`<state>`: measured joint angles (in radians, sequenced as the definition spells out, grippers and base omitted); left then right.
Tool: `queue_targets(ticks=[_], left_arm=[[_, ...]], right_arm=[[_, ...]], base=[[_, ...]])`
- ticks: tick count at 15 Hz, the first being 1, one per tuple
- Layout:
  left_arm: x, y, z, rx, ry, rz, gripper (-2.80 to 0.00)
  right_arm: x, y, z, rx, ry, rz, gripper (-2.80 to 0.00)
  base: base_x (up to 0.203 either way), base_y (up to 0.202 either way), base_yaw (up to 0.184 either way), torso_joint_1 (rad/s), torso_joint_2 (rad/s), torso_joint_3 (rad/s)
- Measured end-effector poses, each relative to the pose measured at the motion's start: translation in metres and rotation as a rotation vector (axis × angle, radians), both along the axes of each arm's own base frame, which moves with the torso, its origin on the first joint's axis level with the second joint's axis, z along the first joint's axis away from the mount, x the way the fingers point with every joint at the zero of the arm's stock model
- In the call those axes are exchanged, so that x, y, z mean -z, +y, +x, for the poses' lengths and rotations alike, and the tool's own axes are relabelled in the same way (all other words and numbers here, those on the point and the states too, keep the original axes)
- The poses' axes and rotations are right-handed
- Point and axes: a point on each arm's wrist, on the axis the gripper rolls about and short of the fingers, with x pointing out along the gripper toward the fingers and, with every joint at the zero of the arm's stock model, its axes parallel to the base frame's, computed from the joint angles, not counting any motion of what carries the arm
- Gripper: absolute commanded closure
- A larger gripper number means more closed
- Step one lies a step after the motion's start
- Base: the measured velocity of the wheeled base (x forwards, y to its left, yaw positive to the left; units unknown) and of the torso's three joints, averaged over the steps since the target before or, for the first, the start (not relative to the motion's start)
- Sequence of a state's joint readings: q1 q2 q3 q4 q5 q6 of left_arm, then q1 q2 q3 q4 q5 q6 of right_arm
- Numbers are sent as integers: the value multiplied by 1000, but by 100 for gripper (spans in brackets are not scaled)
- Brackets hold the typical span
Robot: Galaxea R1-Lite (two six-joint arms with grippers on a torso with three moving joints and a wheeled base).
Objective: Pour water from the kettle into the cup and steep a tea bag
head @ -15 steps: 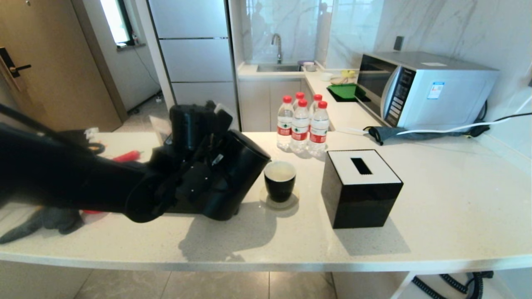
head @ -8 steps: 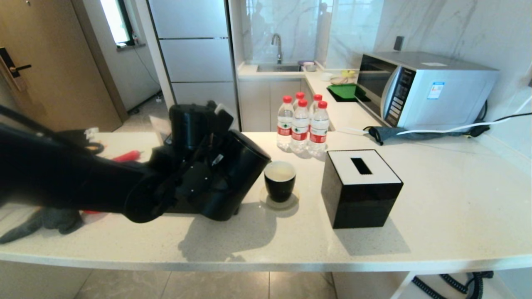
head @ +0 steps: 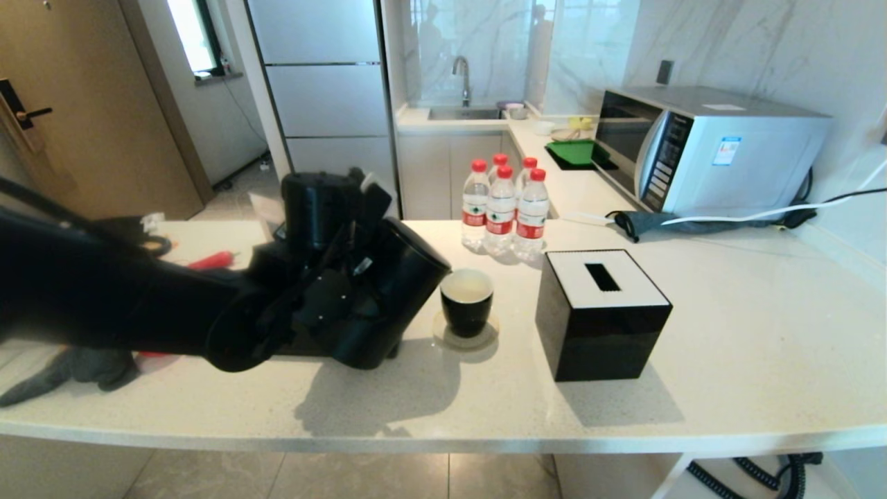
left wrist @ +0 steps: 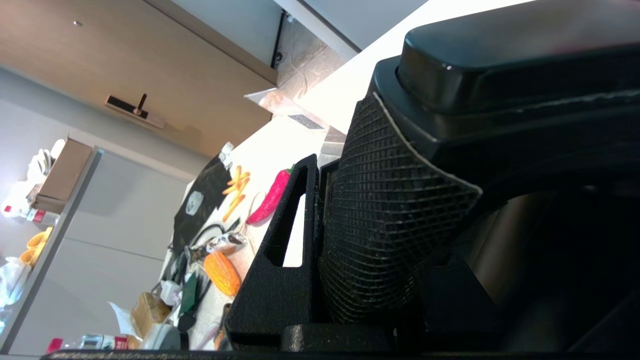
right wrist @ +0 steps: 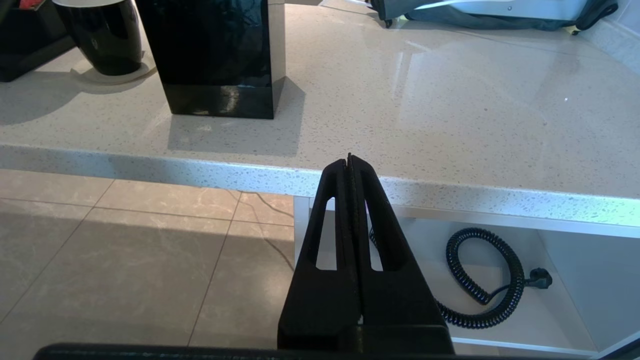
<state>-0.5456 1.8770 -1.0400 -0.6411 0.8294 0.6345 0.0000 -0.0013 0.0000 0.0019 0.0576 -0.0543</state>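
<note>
My left gripper (head: 331, 281) is shut on the loop handle (left wrist: 390, 225) of the matte black kettle (head: 391, 291). The kettle hangs above the counter, tilted right, its top edge close beside the cup's rim. The cup (head: 466, 301), glossy black with a white inside, stands on a round coaster (head: 466, 338) and holds pale yellowish water (head: 466, 285). I see no stream between spout and cup. The cup (right wrist: 107, 40) also shows in the right wrist view. My right gripper (right wrist: 349, 162) is shut on nothing, parked just off the counter's front edge. The tea bag is out of view.
A black tissue box (head: 601, 312) stands right of the cup. Several red-capped bottles (head: 502, 204) are behind it, and a microwave (head: 707, 149) is at the back right. A red chilli (head: 211, 260) and grey cloth (head: 69, 367) lie left. A coiled cable (right wrist: 480, 280) sits under the counter.
The kettle's base has stayed in place with my left arm, and its top stays beside the cup. The cup has not moved.
</note>
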Motion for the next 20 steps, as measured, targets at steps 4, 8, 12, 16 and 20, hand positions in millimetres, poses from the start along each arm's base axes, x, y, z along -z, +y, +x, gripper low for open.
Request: queue_targets(ticks=[4,8,12,16,20], left_arm=[[0,-1,0,2,-1,1,0],[-1,-2,-1,8,3,13,0],[-1,-3,-2,11,2,14,0],[-1,-6,-3,21,1,13,0],[-1,-8,-5,28,3,20,0]], right_arm=[[0,0,0,0,0,0,0],[0,0,0,0,0,1,0],[0,0,0,0,0,0,0],[0,0,0,0,0,0,0],[0,0,0,0,0,1,0]], base=[[0,0,0,0,0,0],[0,0,0,0,0,0],[0,0,0,0,0,0],[0,0,0,0,0,0],[0,0,0,0,0,0]])
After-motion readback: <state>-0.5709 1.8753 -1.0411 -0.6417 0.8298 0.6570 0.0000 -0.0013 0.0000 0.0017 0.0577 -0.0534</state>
